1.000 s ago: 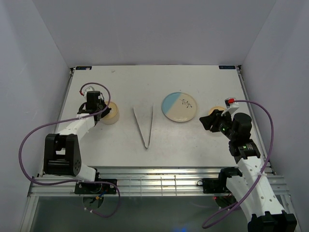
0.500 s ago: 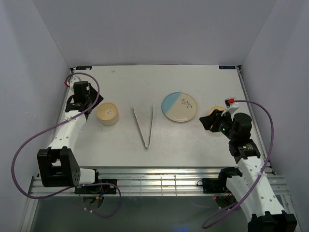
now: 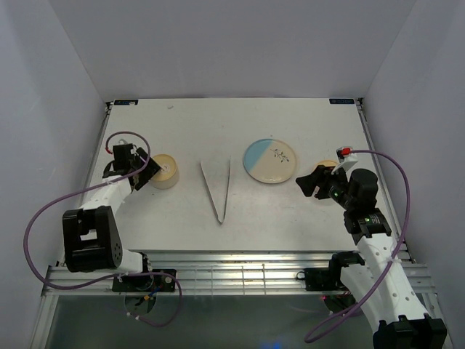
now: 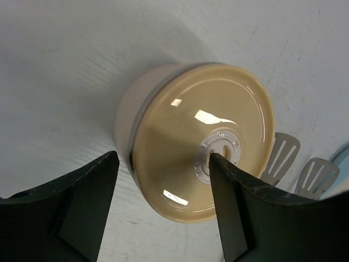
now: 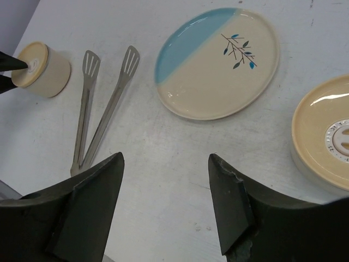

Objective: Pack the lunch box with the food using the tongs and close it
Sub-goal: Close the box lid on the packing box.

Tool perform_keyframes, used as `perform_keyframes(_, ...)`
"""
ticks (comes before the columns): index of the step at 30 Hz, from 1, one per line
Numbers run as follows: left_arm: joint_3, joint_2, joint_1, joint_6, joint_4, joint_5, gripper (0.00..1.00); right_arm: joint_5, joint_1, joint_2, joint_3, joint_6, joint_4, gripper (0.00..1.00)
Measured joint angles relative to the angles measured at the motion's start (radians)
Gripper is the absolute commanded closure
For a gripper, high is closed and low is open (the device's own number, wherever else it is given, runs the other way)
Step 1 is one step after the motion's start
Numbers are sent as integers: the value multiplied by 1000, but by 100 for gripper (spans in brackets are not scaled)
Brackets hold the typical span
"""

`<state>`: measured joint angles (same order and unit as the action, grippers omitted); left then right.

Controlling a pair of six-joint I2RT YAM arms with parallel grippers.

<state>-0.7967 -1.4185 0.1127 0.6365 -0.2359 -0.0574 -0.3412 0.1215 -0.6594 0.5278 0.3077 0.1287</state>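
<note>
Here the left fingers (image 4: 82,213) stand wide just beside the lidded lunch box (image 4: 202,153), likely to take its lid, the right fingers (image 5: 76,218) spread wide above the counter (image 5: 163,164), and the tongs (image 3: 220,212) lie untouched between box and bare plate (image 3: 269,161), no food showing.

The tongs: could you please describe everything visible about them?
The tongs are slim silvery metal: two long narrow arms joined in a V at the near end, slotted spatula-like tips spread apart at the far end. They lie flat on the white table between the left cream container and the blue-and-white plate, touching neither, held by no gripper.
</note>
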Motion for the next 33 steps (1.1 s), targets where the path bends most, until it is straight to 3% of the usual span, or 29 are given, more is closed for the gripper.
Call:
perform_keyframes(5, 53, 0, -57, 38, 65, 29, 23, -10, 29, -26, 20, 35, 1, 12)
perform_keyframes(10, 82, 1, -58, 72, 122, 48, 28, 31, 173, -135, 119, 86, -26, 9)
perform_keyframes(14, 139, 29, -57, 80, 202, 27, 29, 167, 407, -394, 383, 82, -15, 9)
perform_keyframes(18, 170, 69, -72, 68, 207, 29, 26, 238, 561, -692, 671, 68, -17, 9)
perform_keyframes(24, 183, 193, -95, 59, 134, 82, 20, 258, 632, -1052, 972, 43, -1, 11)
perform_keyframes(26, 159, 221, -95, 55, 115, 100, 20, 260, 649, -1187, 1104, 30, 33, 16)
perform_keyframes(33, 94, 186, -88, 51, 114, 111, 21, 219, 705, -1508, 1393, 22, 102, 16)
